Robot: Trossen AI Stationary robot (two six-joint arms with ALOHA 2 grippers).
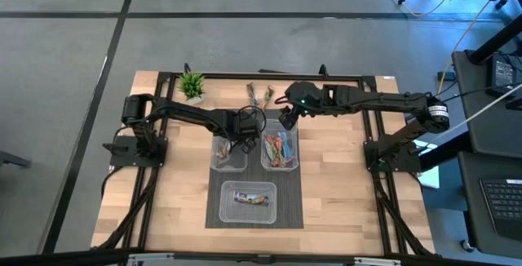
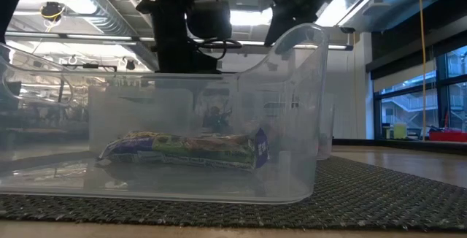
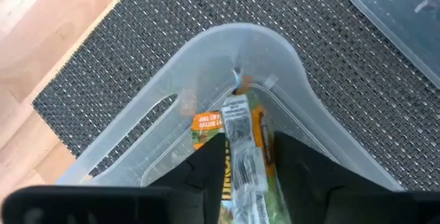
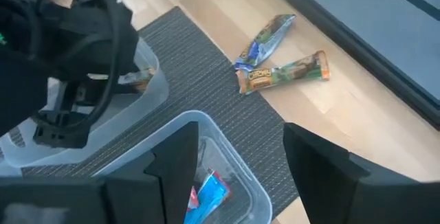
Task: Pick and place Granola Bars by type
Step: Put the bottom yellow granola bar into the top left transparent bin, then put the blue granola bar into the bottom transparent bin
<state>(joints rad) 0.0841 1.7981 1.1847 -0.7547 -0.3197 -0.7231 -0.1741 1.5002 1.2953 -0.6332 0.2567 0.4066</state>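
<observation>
Left gripper over the left bin, fingers apparently holding an orange-green granola bar — release low, fully inside; right gripper wide, empty.

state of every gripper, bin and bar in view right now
left gripper: over the left bin, orange-wrapped bar between its fingers
right gripper: open, empty, above the right bin
right bin: holds several bars
near bin: one bar lying flat inside
two loose bars: on the wood, unsorted
</observation>
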